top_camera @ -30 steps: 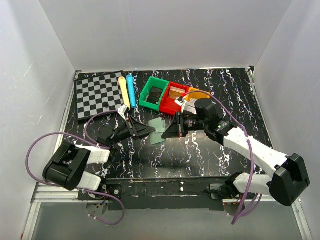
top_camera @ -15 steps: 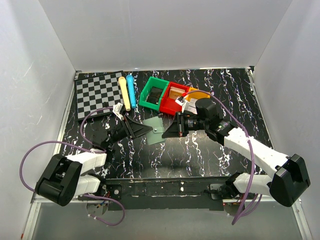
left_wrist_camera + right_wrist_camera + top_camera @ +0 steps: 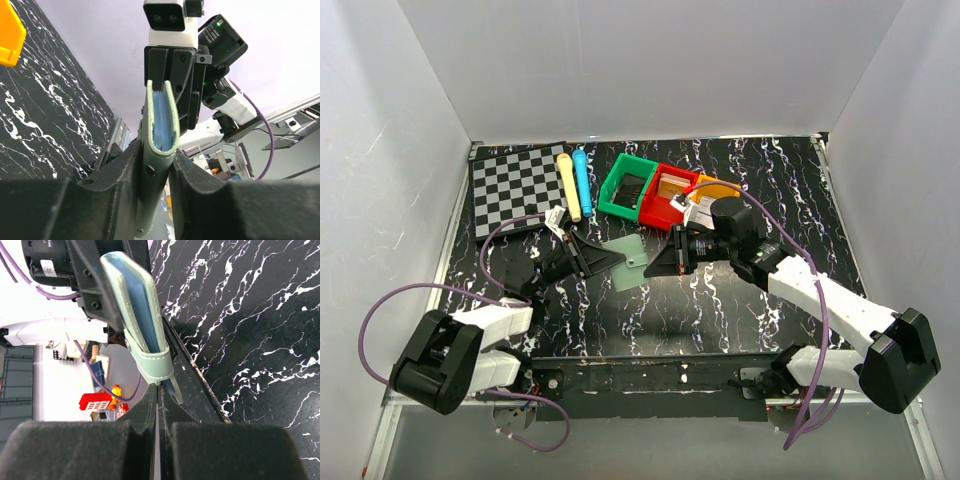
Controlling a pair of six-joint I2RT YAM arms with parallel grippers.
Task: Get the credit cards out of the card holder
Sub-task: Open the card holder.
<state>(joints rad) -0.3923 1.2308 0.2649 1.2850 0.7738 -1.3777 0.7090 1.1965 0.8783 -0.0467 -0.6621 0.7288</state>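
Observation:
The card holder (image 3: 628,262) is a pale green-blue sleeve held off the table between both grippers. My left gripper (image 3: 608,262) is shut on its lower end; in the left wrist view the holder (image 3: 161,95) stands edge-on between the fingers (image 3: 125,175). Blue card edges (image 3: 162,117) show inside its open top. In the right wrist view the holder (image 3: 131,300) shows blue card edges (image 3: 148,315) and a teal tab (image 3: 155,367). My right gripper (image 3: 159,392) is shut at the tab's tip. A tan-orange card-like item is in view in the red bin.
Green bin (image 3: 627,185), red bin (image 3: 668,195) and orange bin (image 3: 717,187) stand behind the grippers. A checkerboard (image 3: 515,188), a yellow cylinder (image 3: 568,185) and a blue cylinder (image 3: 583,180) lie at the back left. White walls enclose the black marbled table (image 3: 720,300).
One second ago the left arm sat further right and the holder lay less flat. The left arm has swung left and the holder has turned slightly. The right arm has barely moved.

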